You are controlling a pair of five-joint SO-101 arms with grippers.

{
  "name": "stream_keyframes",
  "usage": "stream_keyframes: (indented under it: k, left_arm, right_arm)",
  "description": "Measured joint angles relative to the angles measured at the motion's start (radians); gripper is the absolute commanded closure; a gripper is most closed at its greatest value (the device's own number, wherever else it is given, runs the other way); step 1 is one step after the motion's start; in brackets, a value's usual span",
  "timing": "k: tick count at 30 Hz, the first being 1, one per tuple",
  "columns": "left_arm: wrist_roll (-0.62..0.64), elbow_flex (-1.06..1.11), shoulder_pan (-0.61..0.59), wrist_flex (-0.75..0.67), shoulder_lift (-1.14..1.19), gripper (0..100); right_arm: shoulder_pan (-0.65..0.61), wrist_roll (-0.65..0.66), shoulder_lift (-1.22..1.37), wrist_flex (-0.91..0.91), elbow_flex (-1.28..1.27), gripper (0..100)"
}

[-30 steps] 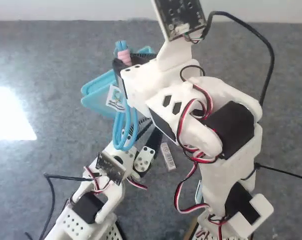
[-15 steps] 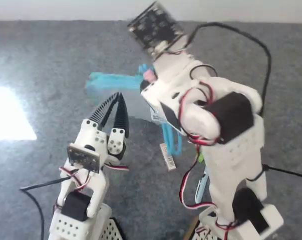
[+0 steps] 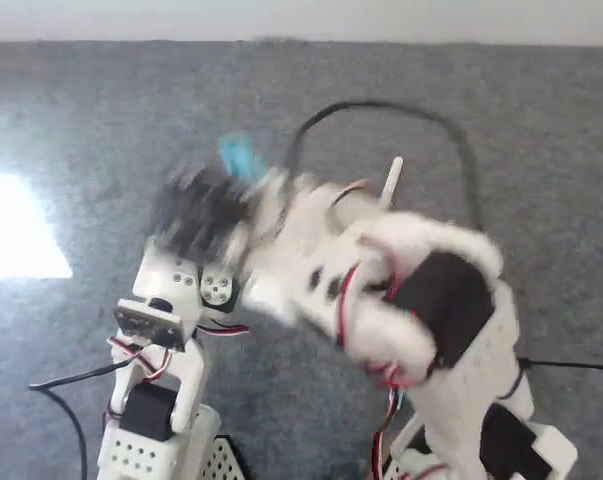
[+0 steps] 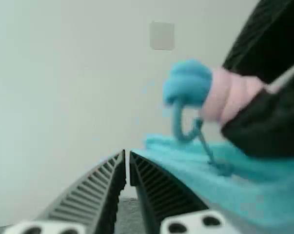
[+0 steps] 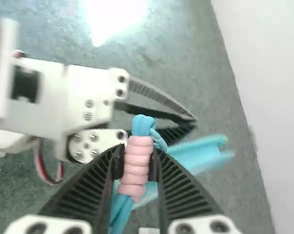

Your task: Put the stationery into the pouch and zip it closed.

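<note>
The right gripper (image 5: 136, 152) is clamped on a pink binding (image 5: 136, 168) wrapped round a blue cord (image 5: 143, 124), whose knotted loop stands out just past the fingertips. The teal pouch (image 5: 201, 147) hangs beyond that cord, raised off the grey table (image 5: 64, 29) and close to a pale wall (image 5: 273, 97). In the left wrist view the same knot (image 4: 188, 83) and binding (image 4: 227, 97) sit beside the dark jaws of the right gripper, with the pouch (image 4: 210, 175) spreading beneath them. The left gripper (image 4: 127, 155) has its ribbed fingers drawn almost together, nothing seen between them, and their tips lie just beside the pouch's edge. From above, the right arm (image 3: 381, 290) is smeared across the middle, the left arm (image 3: 166, 330) stands at its side, and a scrap of teal (image 3: 241, 155) shows over them
</note>
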State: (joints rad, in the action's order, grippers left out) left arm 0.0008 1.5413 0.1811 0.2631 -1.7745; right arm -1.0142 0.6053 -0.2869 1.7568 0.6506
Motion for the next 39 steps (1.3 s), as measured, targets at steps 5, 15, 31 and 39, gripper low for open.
stream_keyframes:
  k: [5,15,31,39]
  left_arm:
    - [0.0,0.0,-0.06,0.0,0.003,99]
    - [-0.005,-0.002,0.018,-0.051,0.003,99]
    - [0.091,-0.325,-0.074,0.394,-0.008,99]
    - [0.152,-0.16,-0.241,0.239,-0.006,99]
  right_arm:
    - [-0.081,0.014,-0.012,0.0,0.043,99.2]
    - [-0.041,0.009,0.08,-0.028,0.216,99.2]
    - [0.249,-0.146,0.362,-0.146,0.407,99.2]
    - [0.203,-0.158,0.344,0.0,0.493,99.2]
